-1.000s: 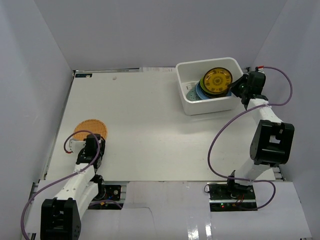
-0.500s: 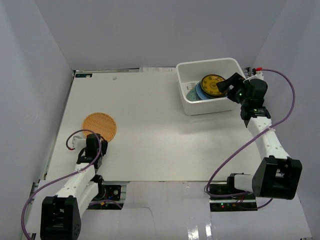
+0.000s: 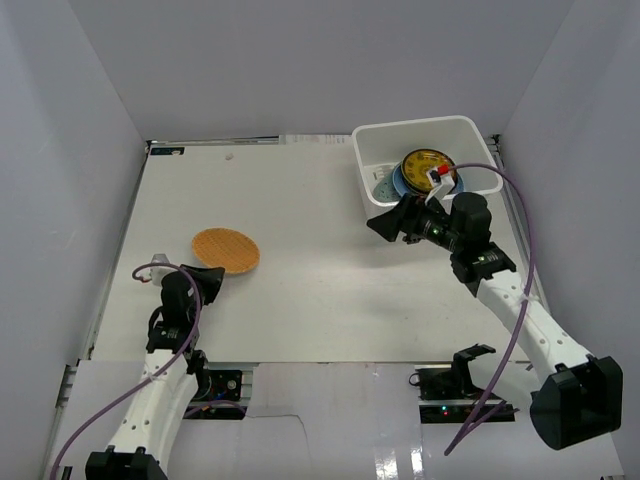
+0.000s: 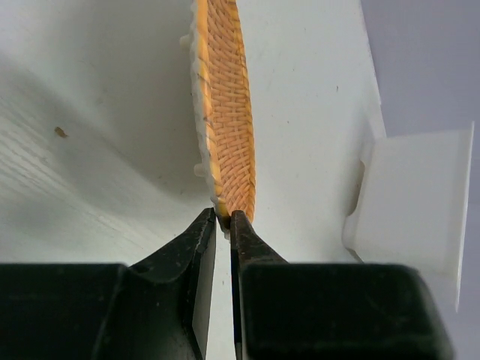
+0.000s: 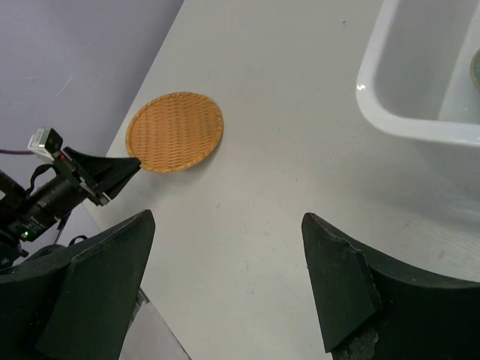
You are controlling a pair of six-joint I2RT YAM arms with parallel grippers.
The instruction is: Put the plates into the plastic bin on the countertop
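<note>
The left gripper (image 4: 223, 219) pinches just the rim of the woven orange plate (image 3: 226, 249) — well apart from the plastic bin (image 3: 420, 212) — so it may slip loose in transit; the right gripper (image 5: 225, 225) hangs spread, empty.

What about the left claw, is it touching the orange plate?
Touching. The left wrist view shows the left gripper closed on the rim of the orange plate, with both fingers pressed against it and no gap.

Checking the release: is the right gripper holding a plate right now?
No, the right gripper is open, with only bare countertop showing between its spread fingers in the right wrist view.
</note>
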